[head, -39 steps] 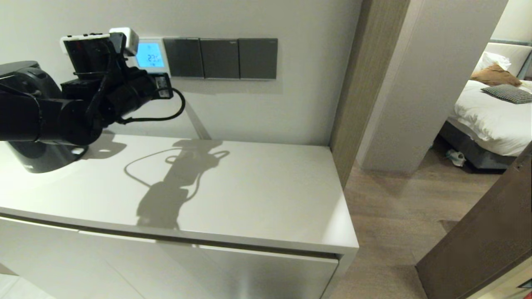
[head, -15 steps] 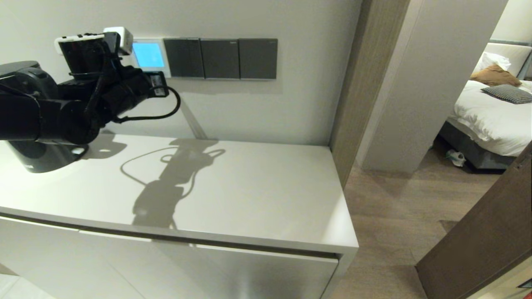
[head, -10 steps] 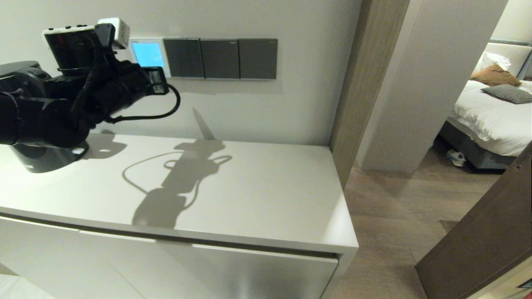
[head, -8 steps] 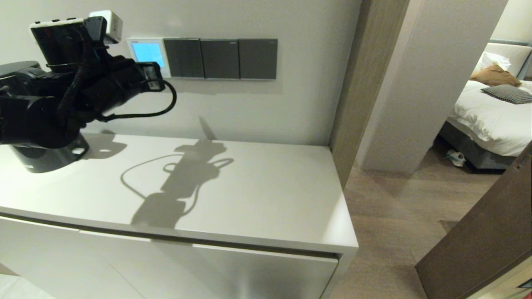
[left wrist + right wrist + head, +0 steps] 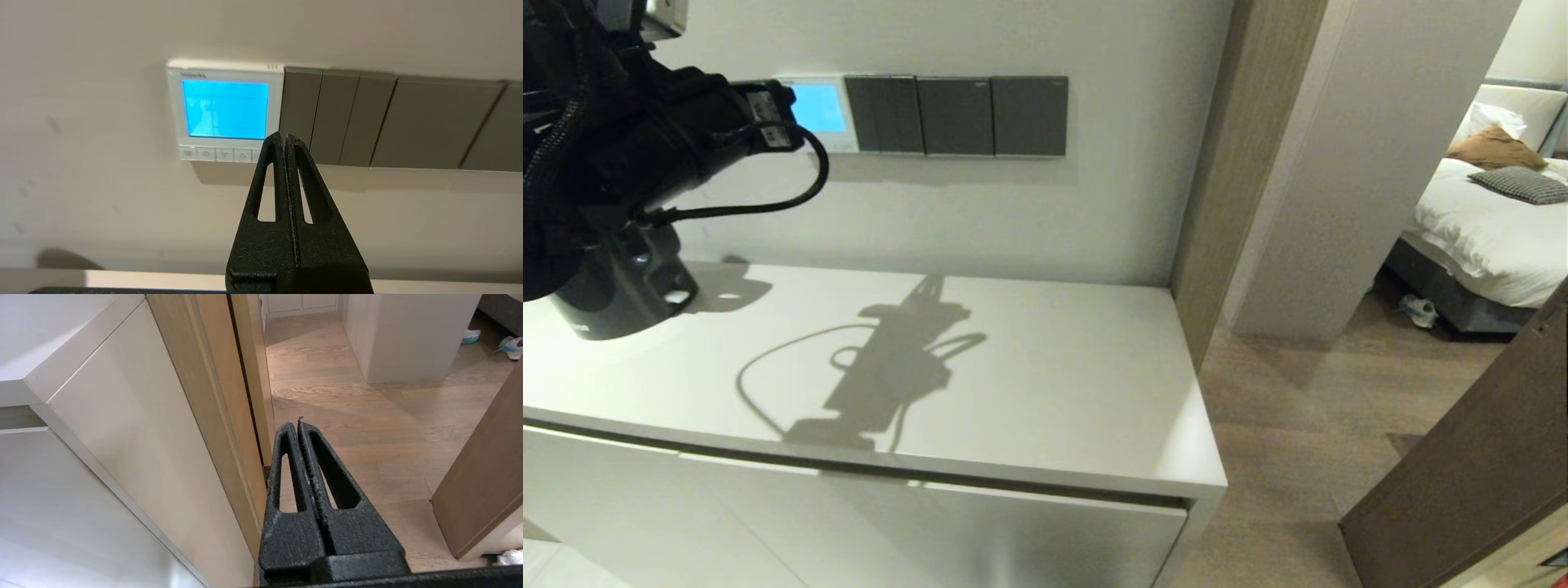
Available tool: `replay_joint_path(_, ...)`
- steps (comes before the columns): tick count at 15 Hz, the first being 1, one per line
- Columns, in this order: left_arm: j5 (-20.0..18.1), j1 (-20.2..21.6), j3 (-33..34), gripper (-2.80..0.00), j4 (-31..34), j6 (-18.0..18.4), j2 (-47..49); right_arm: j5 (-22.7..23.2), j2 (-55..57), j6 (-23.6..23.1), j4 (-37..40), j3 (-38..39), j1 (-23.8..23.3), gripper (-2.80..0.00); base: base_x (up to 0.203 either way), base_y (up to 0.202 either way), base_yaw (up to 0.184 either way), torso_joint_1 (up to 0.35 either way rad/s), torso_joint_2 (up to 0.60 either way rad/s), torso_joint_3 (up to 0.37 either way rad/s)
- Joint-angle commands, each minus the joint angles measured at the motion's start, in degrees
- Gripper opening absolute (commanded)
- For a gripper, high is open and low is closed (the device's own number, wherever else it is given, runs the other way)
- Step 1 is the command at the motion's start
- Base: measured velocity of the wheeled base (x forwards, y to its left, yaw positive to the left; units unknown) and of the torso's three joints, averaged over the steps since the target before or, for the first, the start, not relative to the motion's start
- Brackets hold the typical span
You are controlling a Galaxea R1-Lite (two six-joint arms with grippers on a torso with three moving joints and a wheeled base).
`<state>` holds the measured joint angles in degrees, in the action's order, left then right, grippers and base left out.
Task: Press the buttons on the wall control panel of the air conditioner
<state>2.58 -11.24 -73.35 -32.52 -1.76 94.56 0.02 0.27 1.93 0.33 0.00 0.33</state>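
White square wall control panel [image 5: 225,110] with lit blue screen sits on the wall straight ahead of the left pincer [image 5: 283,136], apart from it; its button row is just beside the tips. Left pincer fully closed, holding nothing. Right pincer [image 5: 299,424] closed, empty, parked low beside the white bench [image 5: 1045,367].

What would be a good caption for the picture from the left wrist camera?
Shut left gripper pointing at the button row under the lit blue screen of the wall control panel.
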Motion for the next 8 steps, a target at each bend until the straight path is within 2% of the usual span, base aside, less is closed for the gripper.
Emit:
replay_joint_path(1,0.11,0.01,2.77,-2.80,-0.15,0.17,-4.54,-0.02,0.08,0.01,0.02,0.09,0.02,-2.80,0.000,0.000,0.000,0.000,0.00,0.000)
replay_joint_path(6,0.14,0.55,11.15,-2.80,0.64,1.56,-18.59,0.06,0.08,0.01,0.02,0.09,0.02,-2.80,0.000,0.000,0.000,0.000,0.00,0.000)
replay_joint_path(8,-0.02,3.08,16.76,-2.80,0.73,2.59,-25.18,-0.02,0.08,0.01,0.02,0.09,0.02,-2.80,0.000,0.000,0.000,0.000,0.00,0.000)
